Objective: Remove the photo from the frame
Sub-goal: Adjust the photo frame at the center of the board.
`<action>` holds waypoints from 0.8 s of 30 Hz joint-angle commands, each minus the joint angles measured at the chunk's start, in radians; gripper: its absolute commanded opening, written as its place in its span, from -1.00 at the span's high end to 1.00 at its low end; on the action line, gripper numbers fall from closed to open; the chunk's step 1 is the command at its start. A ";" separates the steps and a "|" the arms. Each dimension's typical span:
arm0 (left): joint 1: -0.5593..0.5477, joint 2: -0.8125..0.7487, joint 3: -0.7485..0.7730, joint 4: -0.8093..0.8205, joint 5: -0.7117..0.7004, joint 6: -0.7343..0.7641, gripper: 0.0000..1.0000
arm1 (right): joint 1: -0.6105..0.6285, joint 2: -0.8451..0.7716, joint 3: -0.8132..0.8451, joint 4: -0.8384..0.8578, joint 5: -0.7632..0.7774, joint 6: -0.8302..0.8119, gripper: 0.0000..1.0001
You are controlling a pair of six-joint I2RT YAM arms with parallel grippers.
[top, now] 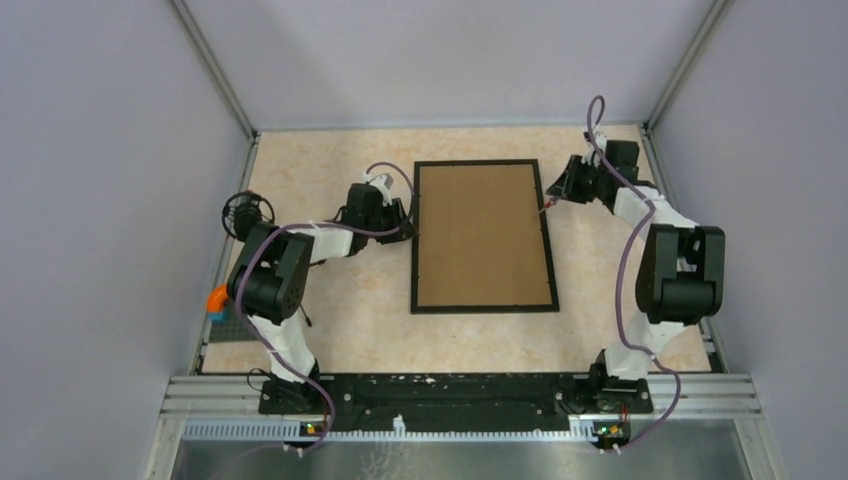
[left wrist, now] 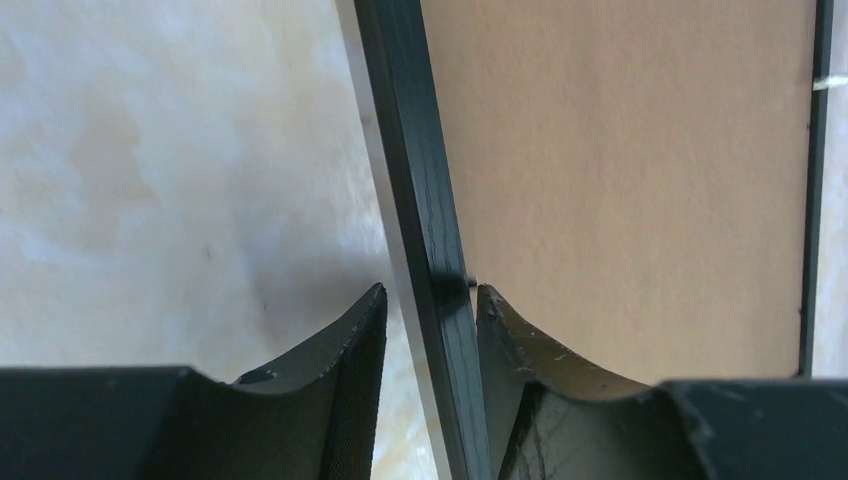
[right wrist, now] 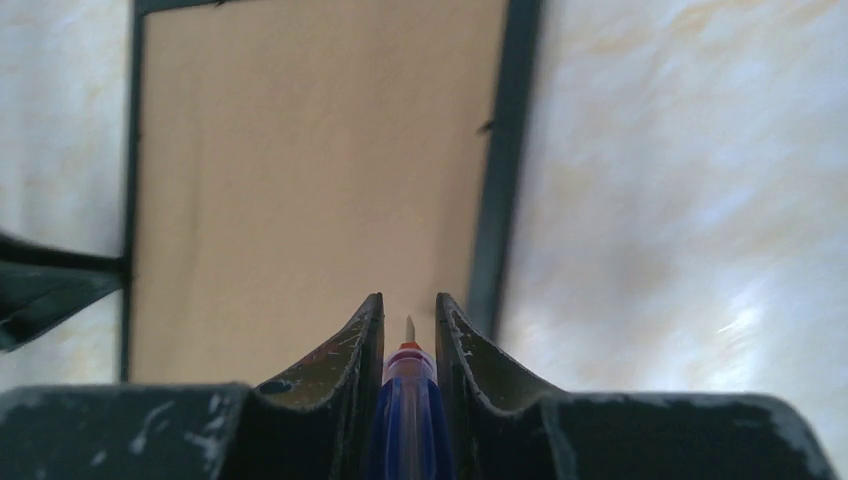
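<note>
**Frame face down, board still in it, photo out of sight**

You have the frame [top: 483, 306] lying flat in the middle of the table [top: 340, 320], back upward. Its brown board [top: 483, 235] fills the black rails from edge to edge. The photo is hidden in all three views. A small dark tab [right wrist: 487, 126] reaches from the right rail over the board, and another shows at the left rail, just beyond your left fingertips.

Your left gripper [left wrist: 431, 292] straddles the left rail about midway along it. Its jaws stand partly apart. The finger on the board side lies against the rail, while the finger on the table side is clear of it, with a sliver of table showing between them. It is not clamped on the frame.

Your right gripper [right wrist: 410, 305] is closed narrow on a screwdriver [right wrist: 408, 420] with a blue handle, a red collar and a pale tip that pokes out past the fingertips. The tip sits over the board just inside the right rail, towards the far end. Whether it touches the board cannot be told.
</note>
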 commanded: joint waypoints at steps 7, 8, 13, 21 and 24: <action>0.006 -0.125 -0.156 -0.101 0.084 -0.014 -0.17 | 0.325 -0.319 -0.289 0.259 0.010 0.454 1.00; 0.006 -0.127 -0.171 -0.088 0.095 -0.020 -0.19 | 0.354 -0.317 -0.299 0.269 0.031 0.484 1.00; 0.006 -0.139 -0.243 -0.002 0.150 -0.077 -0.20 | 0.479 -0.273 -0.368 0.389 0.078 0.637 1.00; -0.007 -0.067 -0.248 0.044 0.173 -0.155 -0.05 | 0.591 -0.158 -0.399 0.495 0.119 0.685 1.00; -0.018 -0.011 -0.209 0.009 0.149 -0.164 0.06 | 0.590 -0.132 -0.375 0.479 0.149 0.653 1.00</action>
